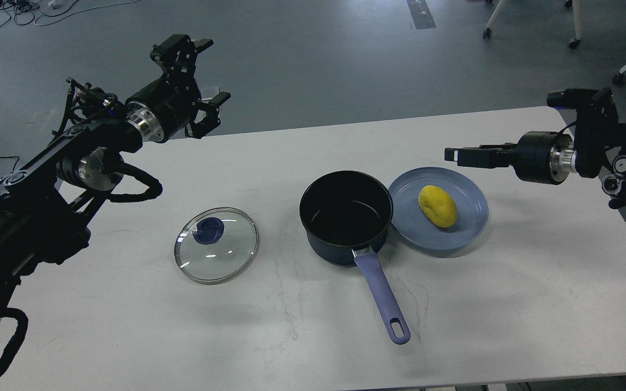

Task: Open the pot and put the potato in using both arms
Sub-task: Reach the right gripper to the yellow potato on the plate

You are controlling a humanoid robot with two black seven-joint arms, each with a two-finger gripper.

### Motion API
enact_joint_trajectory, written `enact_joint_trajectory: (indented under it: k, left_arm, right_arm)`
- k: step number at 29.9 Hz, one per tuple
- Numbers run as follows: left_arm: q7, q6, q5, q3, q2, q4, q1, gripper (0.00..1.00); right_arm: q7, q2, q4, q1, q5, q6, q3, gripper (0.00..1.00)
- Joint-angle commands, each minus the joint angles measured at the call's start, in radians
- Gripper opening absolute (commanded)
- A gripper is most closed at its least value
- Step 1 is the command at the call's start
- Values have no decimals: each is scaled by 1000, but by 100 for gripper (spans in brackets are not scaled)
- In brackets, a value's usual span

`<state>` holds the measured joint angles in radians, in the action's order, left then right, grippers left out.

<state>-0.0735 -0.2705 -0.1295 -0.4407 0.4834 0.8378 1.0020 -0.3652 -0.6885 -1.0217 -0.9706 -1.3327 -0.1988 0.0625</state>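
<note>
Two arms reach in from the frame's sides over a white tabletop (pixel 536 304), and neither holds anything. Nearest the bottom edge is the pot's purple-blue handle (pixel 382 296), whose long axis runs from the pot body down and slightly right, ending in a holed tip at lower centre. The pot (pixel 345 217) itself stands upright and uncovered at centre frame, its black inside showing bare. Left of it, apart from the pot, the glass lid (pixel 217 245) lies flat on the tabletop with its blue knob (pixel 208 230) facing up. Just right of the pot, its rim touching or nearly touching the pot's wall, sits a light-blue plate (pixel 468 225). On the plate lies the potato (pixel 438 206), a yellow oval whose long axis runs from upper left to lower right.

Farther back at the right edge, the right gripper (pixel 457 155) hangs above the tabletop's far part, pointing left toward centre; it is seen side-on, and I cannot tell for sure whether its jaws are open or closed. In the upper left, the left gripper (pixel 210 76) is raised beyond the tabletop's far edge over grey floor (pixel 345 54), jaws spread wide apart and pointing right.
</note>
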Motion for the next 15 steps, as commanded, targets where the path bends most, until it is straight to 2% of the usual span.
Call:
enact_joint_trajectory:
  k: [1,10,15]
  left_arm:
    - [-2,-4,-1,0,29,0,-3,98]
    - [-5,-7,1,-1,73,3,-8,98]
    - [-45,-56,-9,-1,103,3,-8,98]
  right_arm:
    - [-3,3,-1,0,-14,1,-38,100]
    - [-1,142,81,-13,-16,32,-105,98]
    - [-1,162,86,-37,-19,32,-154,96]
